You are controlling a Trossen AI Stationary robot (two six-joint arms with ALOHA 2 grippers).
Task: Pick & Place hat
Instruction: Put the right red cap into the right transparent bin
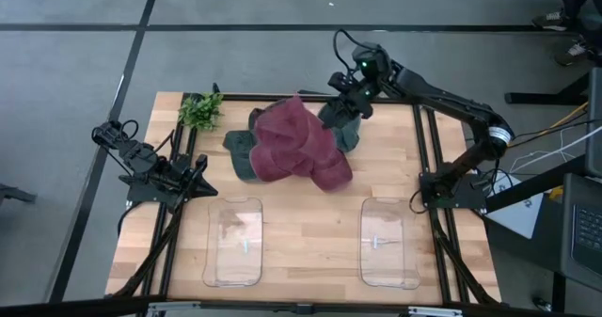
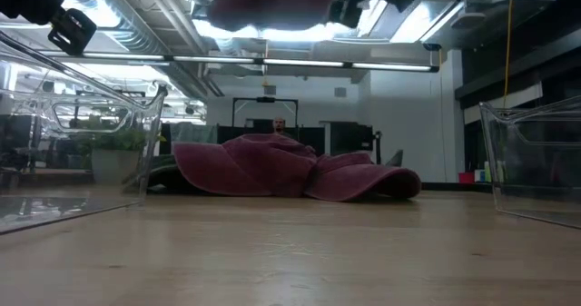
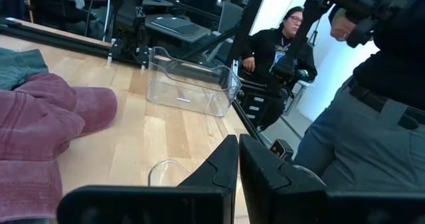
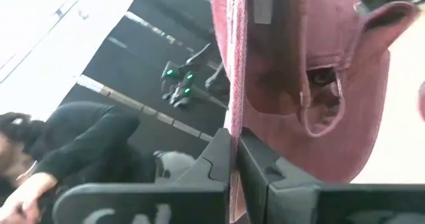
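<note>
Two black jointed arms [image 1: 442,96], looping cables, dark fingers [image 3: 219,167].

You see maroon hat [image 1: 299,148] over dark green hat [image 1: 243,155], green plant [image 1: 200,110], clear bins [image 1: 235,242], pale wood table [image 1: 310,223].

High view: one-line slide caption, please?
Right hand lifts a maroon hat off the hat pile; left hand waits beside two clear bins.
</note>
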